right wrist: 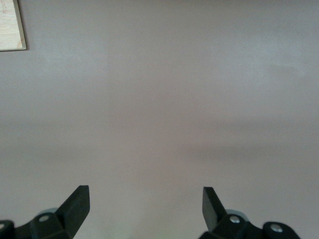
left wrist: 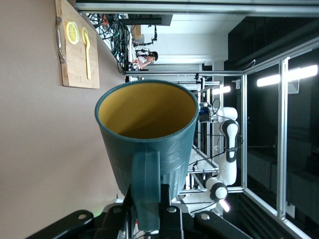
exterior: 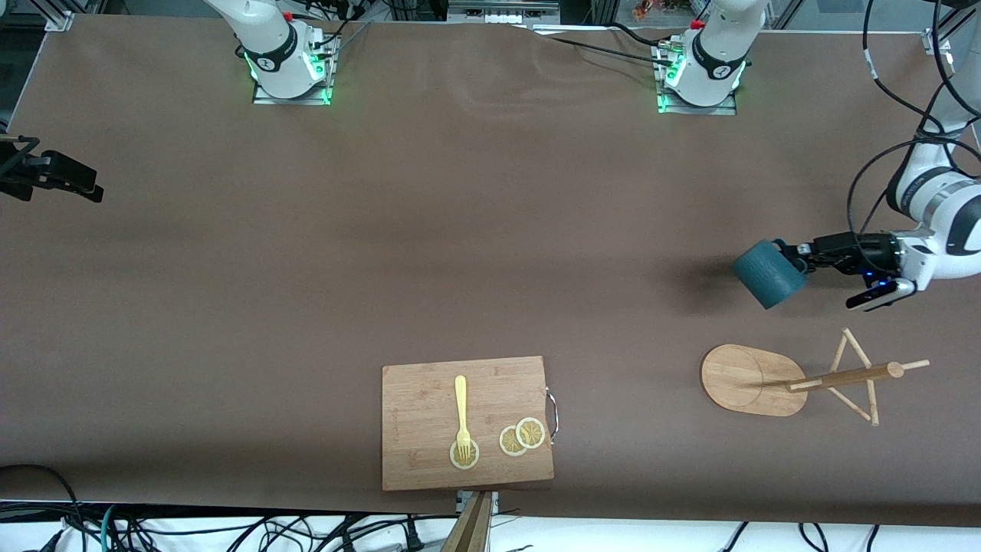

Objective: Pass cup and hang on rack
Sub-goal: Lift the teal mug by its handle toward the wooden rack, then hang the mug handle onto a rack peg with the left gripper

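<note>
My left gripper [exterior: 797,259] is shut on the side handle of the dark teal cup [exterior: 769,273] and holds it tilted in the air over bare table at the left arm's end. In the left wrist view the cup [left wrist: 149,134] shows its yellowish-tan inside, and its handle sits between the fingers of the left gripper [left wrist: 149,201]. The bamboo rack [exterior: 747,379] stands on the table below the cup in the front view, with its post [exterior: 843,376] and thin pegs. My right gripper [exterior: 80,186] is open and empty over bare table at the right arm's end; it also shows in the right wrist view [right wrist: 144,199].
A rectangular wooden cutting board [exterior: 429,452] with a metal handle lies near the table's front edge, carrying a yellow fork [exterior: 460,410] and lemon slices [exterior: 521,437]. The board also shows in the left wrist view [left wrist: 79,64]. Cables hang past the table's front edge.
</note>
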